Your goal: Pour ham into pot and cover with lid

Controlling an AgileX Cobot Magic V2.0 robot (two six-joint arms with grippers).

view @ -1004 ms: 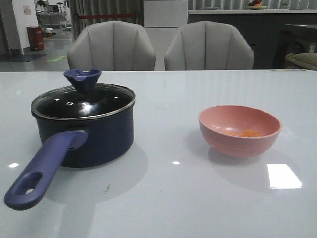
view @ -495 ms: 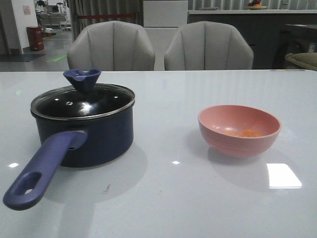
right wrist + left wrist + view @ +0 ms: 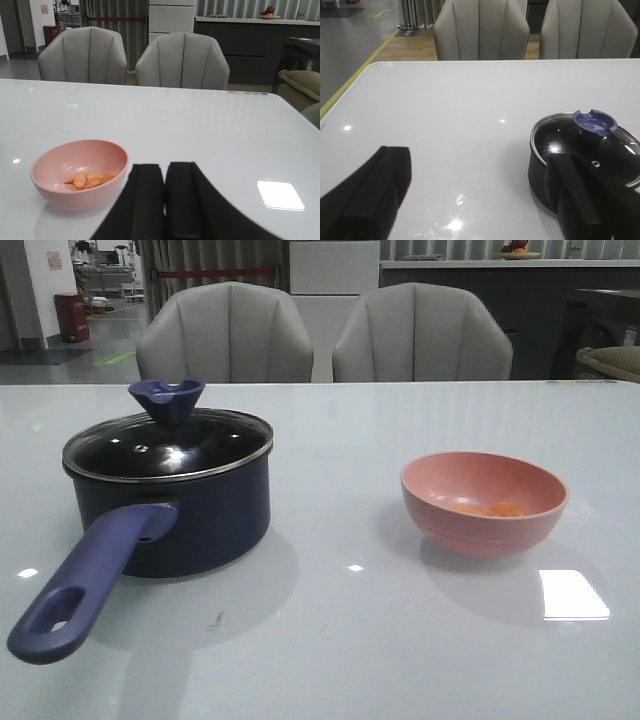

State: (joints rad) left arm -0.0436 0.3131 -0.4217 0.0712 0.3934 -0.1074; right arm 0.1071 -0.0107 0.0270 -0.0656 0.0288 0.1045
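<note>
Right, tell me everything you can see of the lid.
The lid is round, clear glass with a metal rim and a flared purple-blue knob notched at the top. A small vent hole shows in the glass. It sits closed and level on the pot, on the table's left side. No gripper touches it.

We see a navy pot (image 3: 170,510) with purple-blue handle, pink bowl (image 3: 484,502), orange ham (image 3: 495,508), glossy table (image 3: 350,640) that looks pale grey-white.
</note>
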